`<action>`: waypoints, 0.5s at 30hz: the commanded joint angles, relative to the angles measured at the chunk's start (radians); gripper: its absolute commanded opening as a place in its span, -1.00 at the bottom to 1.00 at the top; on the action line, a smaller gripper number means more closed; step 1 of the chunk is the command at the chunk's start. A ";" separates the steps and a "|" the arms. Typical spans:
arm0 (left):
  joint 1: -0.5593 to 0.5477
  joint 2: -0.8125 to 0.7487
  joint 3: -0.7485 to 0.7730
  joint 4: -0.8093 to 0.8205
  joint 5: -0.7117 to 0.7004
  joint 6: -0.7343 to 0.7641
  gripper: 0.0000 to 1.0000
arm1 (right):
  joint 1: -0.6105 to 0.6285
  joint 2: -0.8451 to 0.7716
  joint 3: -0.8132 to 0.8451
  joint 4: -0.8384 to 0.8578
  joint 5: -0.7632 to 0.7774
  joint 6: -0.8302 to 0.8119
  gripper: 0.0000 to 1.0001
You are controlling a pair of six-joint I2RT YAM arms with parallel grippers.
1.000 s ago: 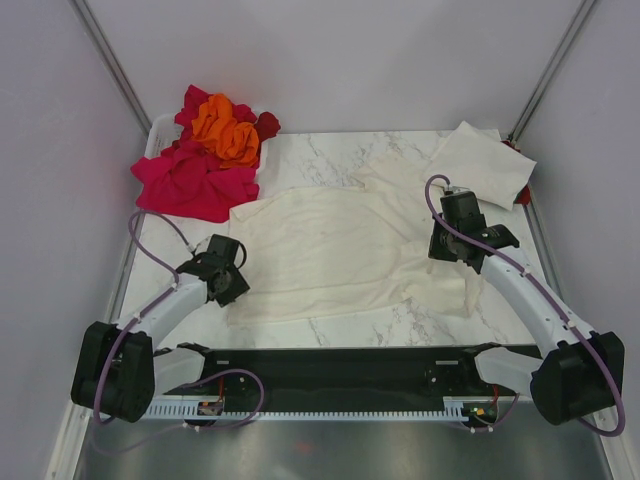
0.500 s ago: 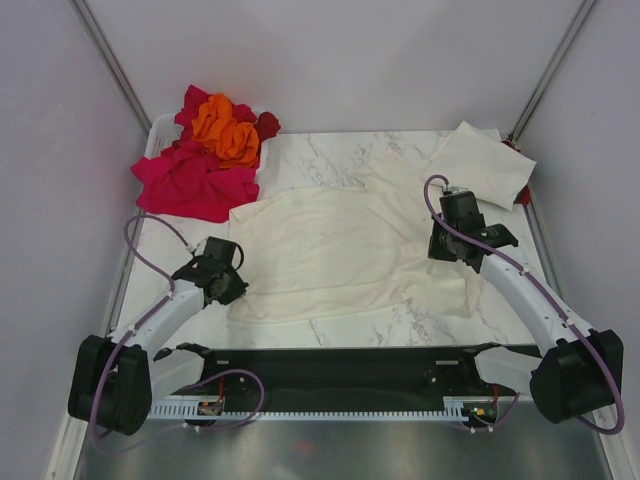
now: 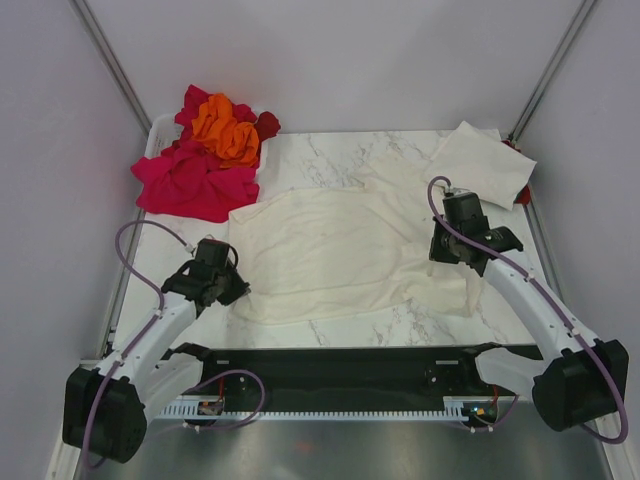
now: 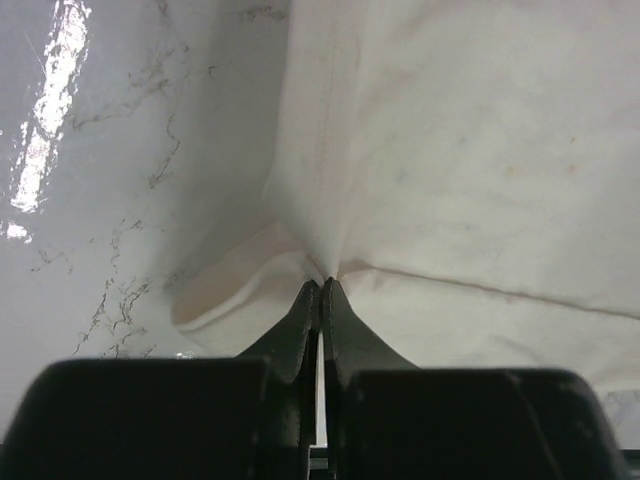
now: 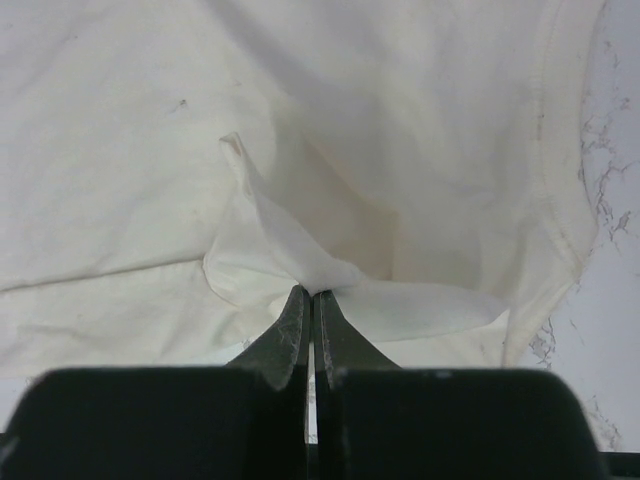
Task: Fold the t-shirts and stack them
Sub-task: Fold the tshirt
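Left gripper [image 4: 322,282] has closed over the last second, and its arm has swung a little toward the left edge of the surface [image 3: 320,160]. Its jaws are now pinched tight on a tuck of the cream t-shirt [image 3: 330,245] at the shirt's near-left corner; the cloth puckers into the tips. Right gripper [image 5: 307,292] is likewise clenched on a raised fold at the shirt's right side, near a stitched hem. Shirt lies spread mid-surface, mostly flat, right part bunched. Coloured shirts [image 3: 205,160] are heaped at the far-left corner and a folded cream one [image 3: 488,165] sits at the far-right corner, both right up against the work.

Judgement: step in hand is the first fold. Both pinches look thin, so lift slowly and together, keep the cloth taut between the arms, and carry the near edge over in one even sweep. Risk: fabric slipping from a tip, or the bunched right side dragging a crease into the fold
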 commanded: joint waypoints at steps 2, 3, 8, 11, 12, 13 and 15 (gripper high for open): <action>0.003 -0.051 0.041 -0.065 0.081 -0.001 -0.95 | 0.006 -0.078 0.010 -0.038 -0.015 0.004 -1.00; 0.003 -0.054 0.055 -0.085 0.088 -0.001 -0.96 | 0.006 -0.093 0.013 -0.060 -0.015 0.006 -1.00; 0.003 -0.063 0.129 -0.200 0.120 0.006 -0.95 | 0.006 -0.220 0.010 -0.109 -0.010 0.015 -1.00; 0.003 -0.059 0.157 -0.245 0.152 0.000 -0.95 | 0.004 -0.262 0.009 -0.117 -0.004 0.018 -1.00; 0.003 -0.057 0.166 -0.260 0.157 0.002 -0.90 | 0.004 -0.268 0.017 -0.117 0.002 0.018 -1.00; 0.003 -0.057 0.174 -0.285 0.161 0.005 -0.88 | 0.004 -0.273 0.021 -0.115 0.002 0.018 -1.00; 0.003 -0.056 0.195 -0.303 0.164 0.016 -0.78 | 0.004 -0.276 0.036 -0.103 0.004 0.012 -1.00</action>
